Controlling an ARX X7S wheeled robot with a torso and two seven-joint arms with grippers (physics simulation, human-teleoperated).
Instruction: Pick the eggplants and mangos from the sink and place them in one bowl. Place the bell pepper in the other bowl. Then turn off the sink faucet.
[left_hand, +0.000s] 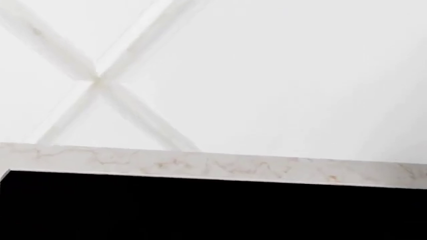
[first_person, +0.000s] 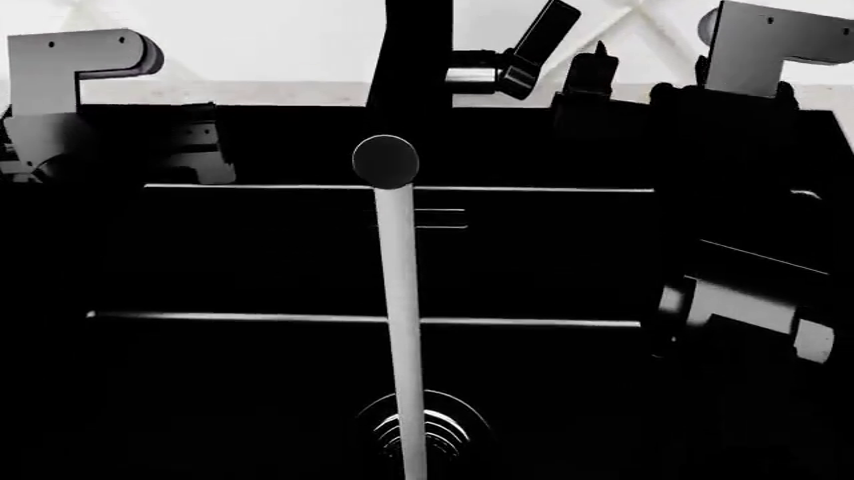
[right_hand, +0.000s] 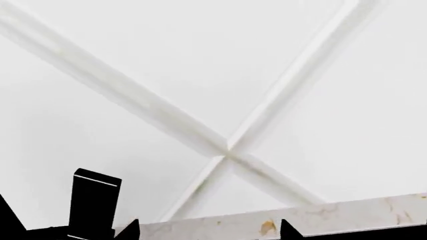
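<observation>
From the head view, the sink (first_person: 240, 260) fills nearly everything, a black basin with thin pale edge lines and a ringed chrome drain (first_person: 424, 428) low in the middle. Water from the black sink faucet runs as a slim grey stream straight down the centre to the drain, the faucet's rounded head toward the back. No eggplant, mango or bell pepper can be made out in the dark basin. The left arm (first_person: 80, 90) sits at the back left corner, the right arm (first_person: 747, 200) along the right side; their grippers are lost against the black, so I cannot tell whether either is spread or closed.

The left wrist view looks at a white tiled wall (left_hand: 267, 75) with crossing grout lines, above a pale marbled counter (left_hand: 200, 165) edge and a black band beneath it. The gripper itself does not show.

The right wrist view shows the same white wall (right_hand: 167, 75), a strip of marbled counter (right_hand: 347, 212), and dark tips (right_hand: 130, 229) at the frame edge; their spacing is unclear.
</observation>
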